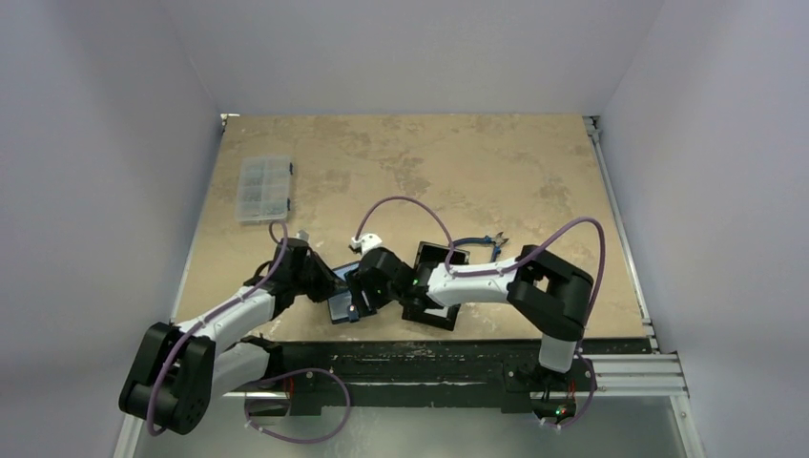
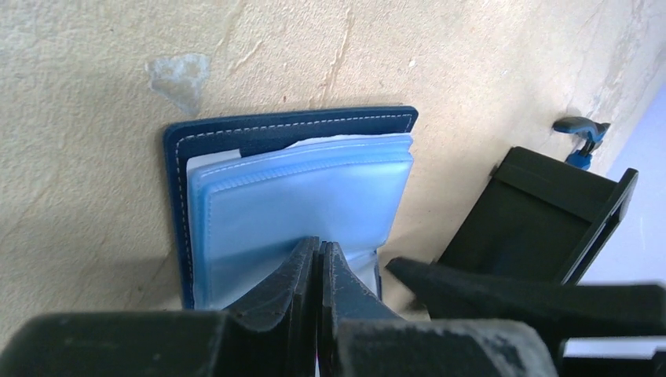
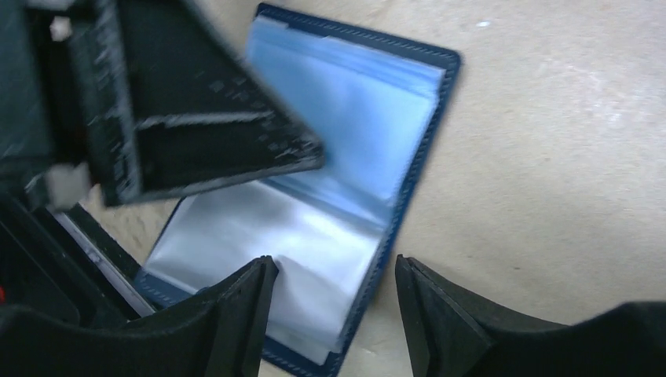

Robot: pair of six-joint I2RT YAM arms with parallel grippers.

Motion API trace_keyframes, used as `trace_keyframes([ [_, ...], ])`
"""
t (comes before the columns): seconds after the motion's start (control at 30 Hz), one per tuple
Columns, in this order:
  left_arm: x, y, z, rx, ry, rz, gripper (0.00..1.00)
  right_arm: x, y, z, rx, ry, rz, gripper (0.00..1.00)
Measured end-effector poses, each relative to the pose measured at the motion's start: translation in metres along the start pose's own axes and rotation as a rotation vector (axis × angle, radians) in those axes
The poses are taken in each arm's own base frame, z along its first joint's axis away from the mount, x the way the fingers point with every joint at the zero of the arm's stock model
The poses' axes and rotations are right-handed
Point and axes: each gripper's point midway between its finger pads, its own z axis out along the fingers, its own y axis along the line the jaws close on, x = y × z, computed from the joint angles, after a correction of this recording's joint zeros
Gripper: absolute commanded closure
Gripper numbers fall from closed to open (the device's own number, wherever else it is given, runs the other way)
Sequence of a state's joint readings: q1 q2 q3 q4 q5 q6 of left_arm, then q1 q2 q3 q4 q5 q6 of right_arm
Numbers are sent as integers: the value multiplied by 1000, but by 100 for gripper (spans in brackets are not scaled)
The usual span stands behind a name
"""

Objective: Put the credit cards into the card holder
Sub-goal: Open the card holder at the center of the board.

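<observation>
The card holder [image 1: 342,303] lies open on the table, navy cover down, with its light blue plastic sleeves [image 2: 298,188] facing up. My left gripper [image 2: 320,245] is shut, its tips resting on the near edge of the sleeves. It also appears as a dark shape [image 3: 196,118] over the holder's left half in the right wrist view. My right gripper [image 3: 336,271] is open above the card holder [image 3: 353,118], one finger over the sleeves and the other over bare table beyond its edge. I cannot make out any credit cards.
A black box-shaped tray [image 1: 439,317] sits right of the holder under my right arm, also seen as the tray [image 2: 542,212]. A blue-handled tool [image 1: 491,240] lies behind it. A clear compartment box [image 1: 264,188] stands at the far left.
</observation>
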State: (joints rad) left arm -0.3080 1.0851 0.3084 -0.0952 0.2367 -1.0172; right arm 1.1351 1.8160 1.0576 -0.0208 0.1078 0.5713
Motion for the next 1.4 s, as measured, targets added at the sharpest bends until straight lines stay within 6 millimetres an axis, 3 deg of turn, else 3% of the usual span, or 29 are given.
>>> trace_keyframes([
  [0.23, -6, -3, 5, 7, -23, -16, 100, 34, 23, -1, 18, -92, -215, 36],
  [0.43, -11, -3, 8, 5, -47, -14, 100, 48, 26, -3, 69, -209, -331, 47],
  [0.63, -19, -9, 16, 10, -55, 1, 100, 43, 33, 2, 64, -242, -320, 32],
  [0.77, -20, -10, 15, 32, -68, 35, 100, 43, 34, -16, 15, -192, -320, 26],
  [0.83, -20, -9, 13, 41, -82, 63, 100, 27, 39, -35, -33, -198, -286, 24],
  [0.93, -22, -6, 9, 45, -111, 102, 100, -16, 44, -62, -108, -252, -190, 22],
  [1.03, -20, -2, 7, 59, -128, 121, 100, -67, 39, -75, -166, -303, -68, 31],
  [1.13, -20, -2, 8, 76, -139, 123, 100, -94, 30, -68, -194, -297, 15, 47],
  [1.23, -21, -4, 9, 85, -140, 125, 100, -102, 20, -49, -214, -251, 81, 65],
  [1.4, -21, -4, 9, 87, -141, 125, 100, -80, 4, -7, -219, -115, 144, 79],
])
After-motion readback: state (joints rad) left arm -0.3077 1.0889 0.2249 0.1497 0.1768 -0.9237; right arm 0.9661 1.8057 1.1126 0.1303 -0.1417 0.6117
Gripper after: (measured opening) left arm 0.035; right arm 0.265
